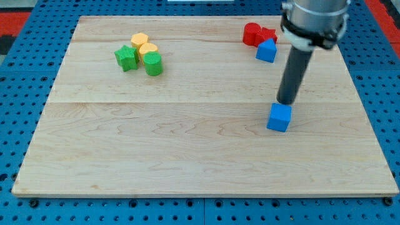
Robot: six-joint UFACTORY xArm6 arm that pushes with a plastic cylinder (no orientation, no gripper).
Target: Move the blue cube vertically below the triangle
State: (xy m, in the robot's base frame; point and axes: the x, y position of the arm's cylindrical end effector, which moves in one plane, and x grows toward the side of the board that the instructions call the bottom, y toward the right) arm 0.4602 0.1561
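Observation:
A blue cube (pixel 279 117) lies on the wooden board (pixel 187 150) at the view's right of centre. My tip (pixel 287 102) stands just above the cube in the view, touching or nearly touching its top edge. A blue triangle block (pixel 266 50) lies near the view's top right, well above the cube and a little to its left.
Two red blocks (pixel 258 34) sit touching the blue triangle at its top left. A cluster at the view's top left holds a green star-like block (pixel 127 57), a green cylinder (pixel 154 64) and two yellow blocks (pixel 144 45). A blue perforated table surrounds the board.

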